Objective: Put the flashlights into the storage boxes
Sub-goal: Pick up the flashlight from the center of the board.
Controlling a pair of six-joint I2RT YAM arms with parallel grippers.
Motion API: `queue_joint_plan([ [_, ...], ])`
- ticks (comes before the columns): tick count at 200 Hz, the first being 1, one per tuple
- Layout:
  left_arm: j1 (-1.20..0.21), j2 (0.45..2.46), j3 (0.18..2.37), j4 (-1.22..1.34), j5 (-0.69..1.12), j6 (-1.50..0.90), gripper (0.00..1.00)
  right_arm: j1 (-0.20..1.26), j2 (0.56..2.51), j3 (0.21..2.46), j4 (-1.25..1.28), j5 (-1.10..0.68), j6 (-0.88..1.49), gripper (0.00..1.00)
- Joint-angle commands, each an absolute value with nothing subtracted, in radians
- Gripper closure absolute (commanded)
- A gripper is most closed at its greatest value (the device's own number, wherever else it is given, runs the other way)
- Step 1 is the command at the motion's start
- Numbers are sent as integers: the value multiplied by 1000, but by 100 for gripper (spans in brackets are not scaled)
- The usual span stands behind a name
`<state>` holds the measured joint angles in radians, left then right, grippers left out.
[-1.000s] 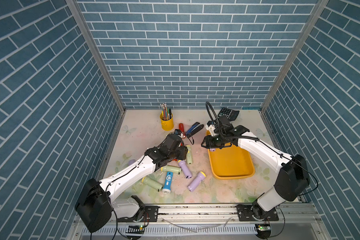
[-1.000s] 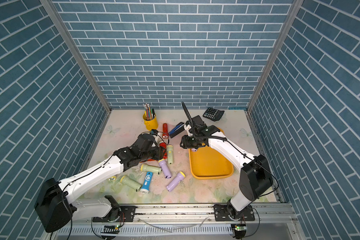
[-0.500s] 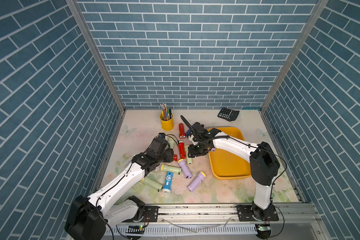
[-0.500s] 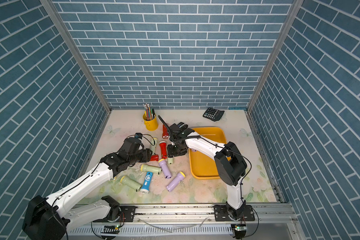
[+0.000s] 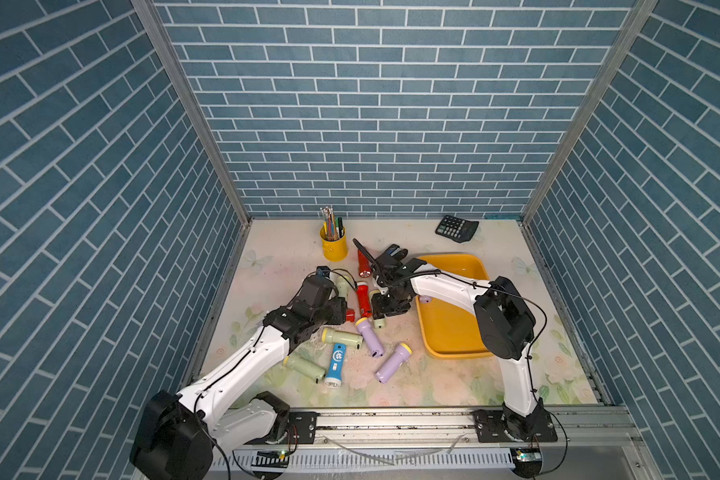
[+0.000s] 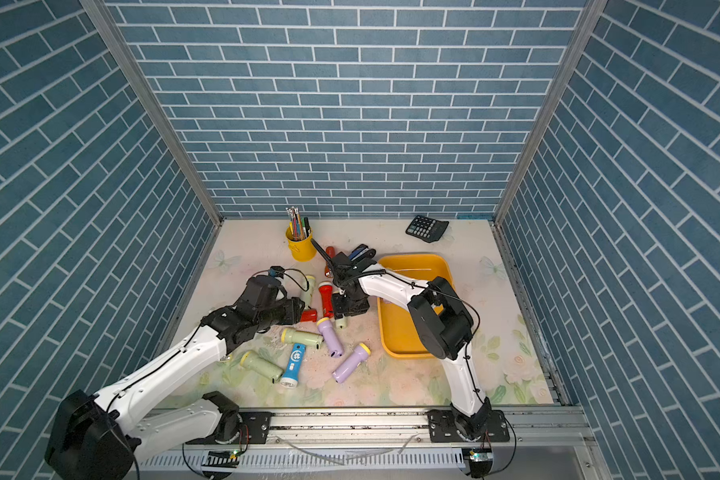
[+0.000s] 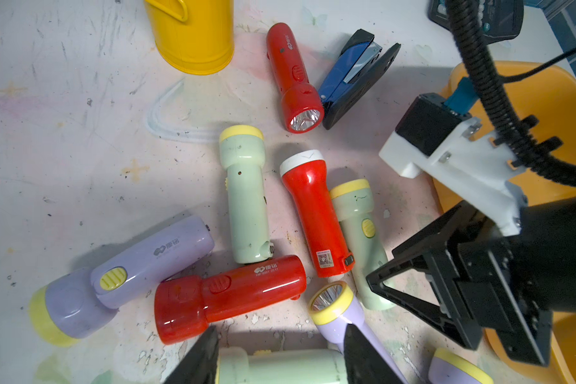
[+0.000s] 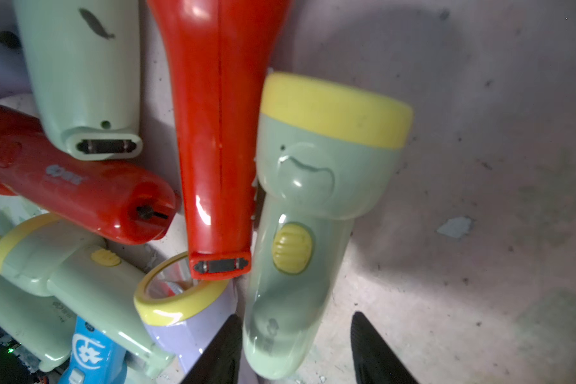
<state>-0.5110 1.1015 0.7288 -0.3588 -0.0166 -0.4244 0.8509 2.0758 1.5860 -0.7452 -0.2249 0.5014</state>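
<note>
The yellow storage box (image 5: 454, 332) (image 6: 395, 328) holds one lilac flashlight (image 5: 425, 298) by its left wall. Several flashlights lie piled left of it in both top views. My right gripper (image 8: 295, 335) (image 5: 381, 313) is open, low over the pile. Its jaws straddle the tail of a pale green flashlight (image 8: 300, 199) (image 5: 378, 323); one finger touches it and the other stands off. A red flashlight (image 8: 220, 133) lies alongside. My left gripper (image 7: 280, 332) (image 5: 341, 318) is open above another pale green flashlight (image 7: 280, 365) (image 5: 341, 337), holding nothing.
A yellow pen cup (image 5: 334, 246) stands at the back, with a blue-and-black stapler (image 7: 356, 76) beside a red flashlight (image 7: 293, 76). A calculator (image 5: 457, 227) lies at the back right. Blue (image 5: 335, 365), lilac (image 5: 393, 362) and green (image 5: 306, 365) flashlights lie nearer the front.
My right gripper has swung from the storage box's left rim over to the pile and come down round the green flashlight. The left gripper has moved to the left.
</note>
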Motion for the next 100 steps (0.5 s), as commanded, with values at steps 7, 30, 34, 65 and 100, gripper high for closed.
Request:
queue_joint_plan([
  [7,-466,1126,715,-334,0,-395,39,855,2080,1623,-798,-153,522,46],
  [30,-443,1132,710,-306,16,-395,39,843,2071,1623,-824,-99,525,47],
  [34,-439,1133,712,-304,19,-392,39,841,2071,1624,-831,-94,526,47],
  [65,-419,1163,737,-301,24,-374,39,835,2087,1632,-805,-119,528,47],
  [100,-409,1201,770,-306,47,-355,39,836,2138,1698,-822,-100,517,47],
])
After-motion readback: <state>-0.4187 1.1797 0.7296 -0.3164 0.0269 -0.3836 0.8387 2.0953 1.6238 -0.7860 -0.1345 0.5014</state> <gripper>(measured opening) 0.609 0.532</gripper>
